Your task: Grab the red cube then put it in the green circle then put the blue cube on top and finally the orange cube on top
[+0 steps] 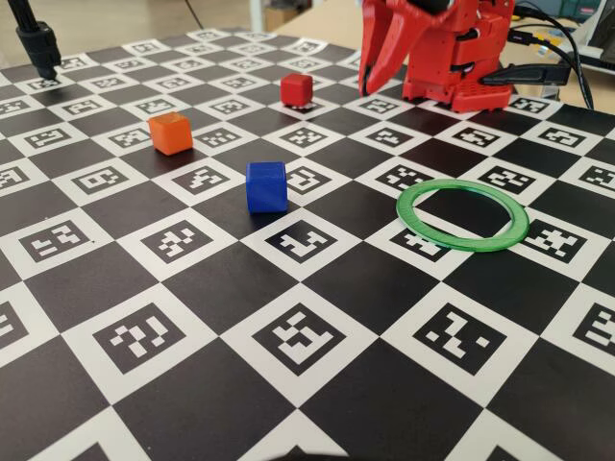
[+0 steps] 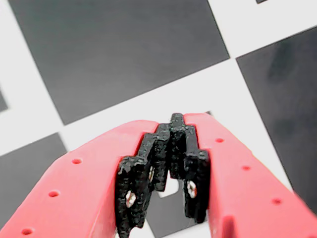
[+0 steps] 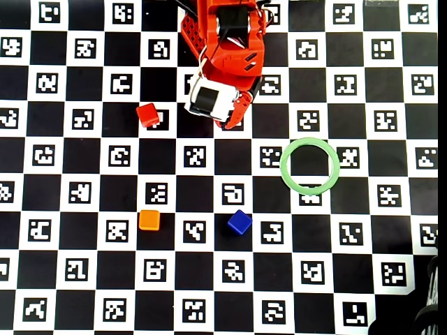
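Three cubes sit loose on the checkered worktop (image 1: 202, 384) while the red claw (image 3: 232, 120) hangs folded close to the arm's base, its black-padded fingers (image 2: 148, 168) clenched together on nothing, as the wrist view makes plain. The red cube (image 3: 147, 114), first on the list, rests on the board off to the left of the claw in the overhead view, nearly level with the tip and well apart from it; in the fixed view (image 1: 296, 89) it sits just left of the hanging claw (image 1: 370, 84). That sideways offset looks like the relation the opening reach turns on: the claw would need to swing toward the cube and spread its fingers before coming down. The green circle (image 3: 310, 166) lies empty on the opposite side, to the right of the claw and further out from the base in the overhead view. The blue cube (image 3: 239, 222) stands almost straight out beyond the claw tip, well apart, and the orange cube (image 3: 149, 220) lies out and to the left in that view. No stacking has begun.
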### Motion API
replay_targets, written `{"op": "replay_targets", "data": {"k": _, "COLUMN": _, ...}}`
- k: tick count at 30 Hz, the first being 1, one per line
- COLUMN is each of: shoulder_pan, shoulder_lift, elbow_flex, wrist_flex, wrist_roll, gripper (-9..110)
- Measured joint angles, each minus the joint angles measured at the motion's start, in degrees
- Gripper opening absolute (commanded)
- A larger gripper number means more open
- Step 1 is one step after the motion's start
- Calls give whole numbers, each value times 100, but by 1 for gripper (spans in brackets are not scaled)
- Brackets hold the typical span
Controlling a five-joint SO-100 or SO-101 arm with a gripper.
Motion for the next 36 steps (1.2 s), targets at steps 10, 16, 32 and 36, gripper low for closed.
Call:
{"op": "replay_targets", "data": {"k": 10, "shoulder_pan": 606, "shoulder_lift": -2004, "elbow_flex": -2874, "wrist_flex": 1617, "wrist_roll": 1819, "gripper": -5}}
{"op": "replay_targets", "data": {"k": 16, "shoulder_pan": 976, "shoulder_lift": -2865, "elbow_flex": -4324, "wrist_flex": 2672, "wrist_roll": 2575, "gripper": -2}}
{"op": "replay_targets", "data": {"k": 32, "shoulder_pan": 2909, "shoulder_lift": -3630, "elbow_flex": -5537, "wrist_flex": 2918, "wrist_roll": 2030, "gripper": 23}}
{"op": "replay_targets", "data": {"k": 36, "shoulder_pan": 3533, "shoulder_lift": -3823, "elbow_flex": -5537, "wrist_flex": 2918, "wrist_roll": 1644, "gripper": 31}}
